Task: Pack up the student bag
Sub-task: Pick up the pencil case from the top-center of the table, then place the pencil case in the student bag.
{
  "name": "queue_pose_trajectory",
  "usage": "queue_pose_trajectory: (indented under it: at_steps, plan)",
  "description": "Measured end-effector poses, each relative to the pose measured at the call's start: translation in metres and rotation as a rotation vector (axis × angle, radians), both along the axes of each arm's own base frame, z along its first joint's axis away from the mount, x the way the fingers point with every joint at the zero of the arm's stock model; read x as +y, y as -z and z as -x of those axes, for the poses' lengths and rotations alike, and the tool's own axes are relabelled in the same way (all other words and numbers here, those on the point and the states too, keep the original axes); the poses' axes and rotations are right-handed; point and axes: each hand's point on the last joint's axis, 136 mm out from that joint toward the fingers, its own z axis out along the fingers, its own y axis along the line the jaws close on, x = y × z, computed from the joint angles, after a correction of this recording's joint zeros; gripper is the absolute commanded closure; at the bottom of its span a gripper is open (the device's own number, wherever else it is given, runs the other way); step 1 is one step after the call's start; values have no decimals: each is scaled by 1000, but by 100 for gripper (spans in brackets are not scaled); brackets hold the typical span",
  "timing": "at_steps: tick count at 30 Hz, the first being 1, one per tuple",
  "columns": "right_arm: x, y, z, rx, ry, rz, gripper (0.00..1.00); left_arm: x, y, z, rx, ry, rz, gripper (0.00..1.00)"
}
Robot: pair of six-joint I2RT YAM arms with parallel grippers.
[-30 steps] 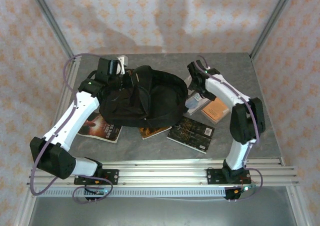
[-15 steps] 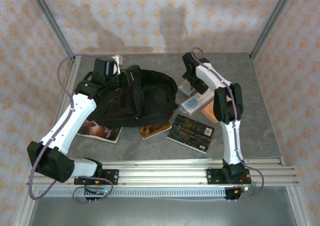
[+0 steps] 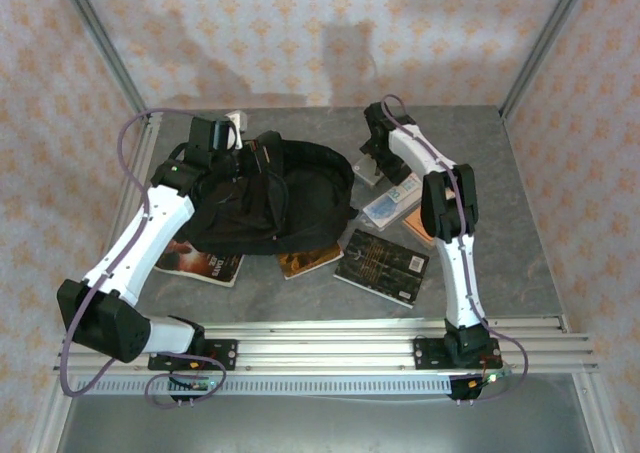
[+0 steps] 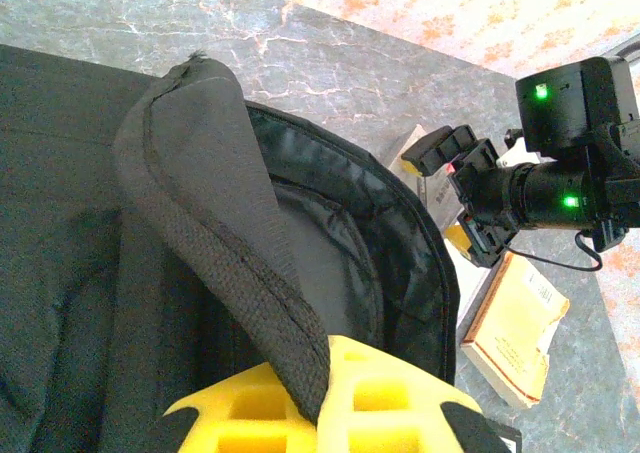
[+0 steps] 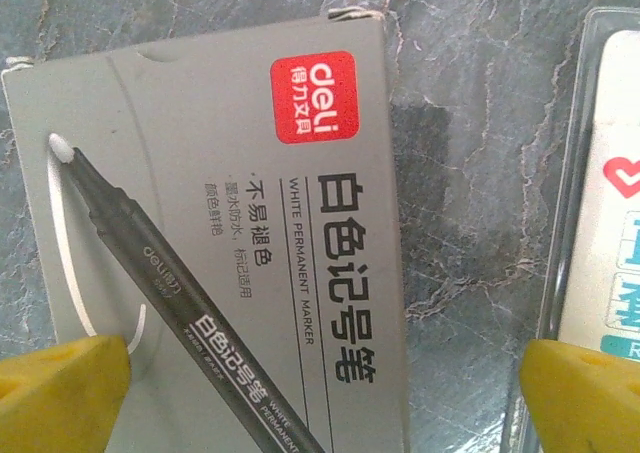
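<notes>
- Your student bag (image 3: 270, 198) lies slumped on the grey marbled tabletop (image 3: 500, 153), left of centre, its dark lining open toward the right in the left wrist view.
- Your left claw (image 3: 222, 143) sits at the bag's far-left corner. In the left wrist view the left claw (image 4: 315, 403) is clenched on a thick, stitched fabric edge of the bag, pinched between its 2 yellow pads (image 4: 390, 408) and lifted into a curved ridge.
- Your right claw (image 3: 375, 151) hangs just past the bag's right side, above a grey marker box (image 3: 368, 171). From the left wrist camera you see the right claw (image 4: 470, 198) with its jaws spread apart.
- In the right wrist view the right claw (image 5: 320, 403) is released and grasps nothing: its yellow fingertips (image 5: 60, 393) stand wide, 1 over the box's left edge, the other beyond its right edge.
- The marker box (image 5: 220, 223) carries a red "deli" logo, the words "WHITE PERMANENT MARKER" and a printed pen.
- A clear plastic pack (image 5: 600, 173) lies just beside the box on its right.
- A dark book with a red cover (image 3: 200, 258) and an orange-brown book (image 3: 308, 261) poke out from under the bag's near edge.
- A black book (image 3: 382, 266) lies near them, apart from the bag, and an orange book (image 3: 425, 223) is partly hidden by your right arm.
</notes>
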Motion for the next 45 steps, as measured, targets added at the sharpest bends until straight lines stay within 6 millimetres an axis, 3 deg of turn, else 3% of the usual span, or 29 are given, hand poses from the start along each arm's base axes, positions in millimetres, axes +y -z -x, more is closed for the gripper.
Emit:
queue_pose_trajectory:
  at_steps: [5, 12, 19, 24, 32, 37, 45]
  plan:
    - [1, -13, 8, -10, -15, -17, 6, -3, 0, 1, 2, 13, 9, 100]
    - [4, -26, 4, -39, -36, -31, 0, -3, 0, 1, 2, 13, 9, 100]
    - [17, -38, -18, -79, -90, -58, 0, -3, 0, 1, 2, 14, 9, 100]
    - [16, -16, -17, -29, -107, -37, 0, -3, 0, 1, 3, 16, 12, 100]
    - [9, -4, -7, 30, -117, 8, 0, -5, -1, 1, 0, 27, 22, 100]
    - [7, 23, 0, 98, -125, 26, 0, -5, 2, -2, 6, 27, 26, 100]
    - [3, 22, 2, 113, -141, 41, 19, -3, 2, -4, 8, 26, 32, 100]
